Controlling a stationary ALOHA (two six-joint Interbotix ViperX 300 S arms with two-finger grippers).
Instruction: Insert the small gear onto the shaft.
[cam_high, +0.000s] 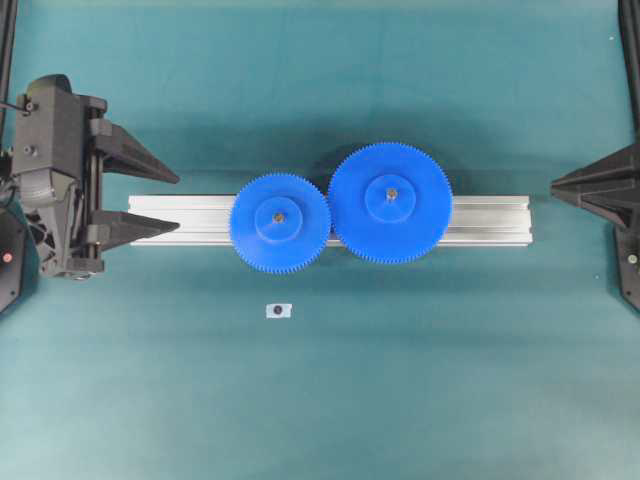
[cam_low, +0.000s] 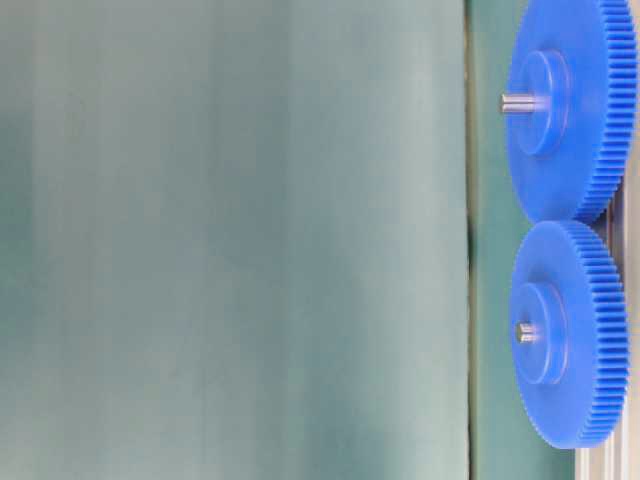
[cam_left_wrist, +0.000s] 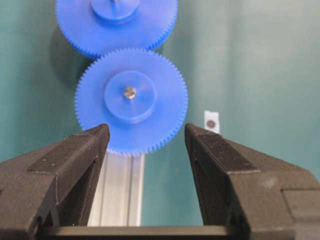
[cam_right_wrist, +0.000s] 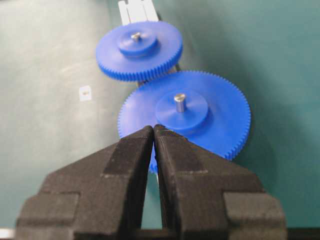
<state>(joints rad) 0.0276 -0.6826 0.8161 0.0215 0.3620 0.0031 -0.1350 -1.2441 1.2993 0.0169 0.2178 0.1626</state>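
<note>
A teal mat (cam_high: 320, 400) covers the whole table, with wide bare stretches on the near and far sides of the rail (cam_high: 190, 220), which lies left to right across the middle. The large gear (cam_high: 390, 203) sits on the rail right of centre. The small gear (cam_high: 280, 222) sits just left of it on the shaft (cam_left_wrist: 130, 92), whose tip shows through the hub; the two gears' teeth meet. At the left edge the left gripper (cam_high: 178, 203) stands wide with nothing between its fingers. At the right edge the right gripper (cam_right_wrist: 153, 129) has its fingers pressed together, empty. A tiny white tag (cam_high: 279, 310) lies on the mat near the small gear.
</note>
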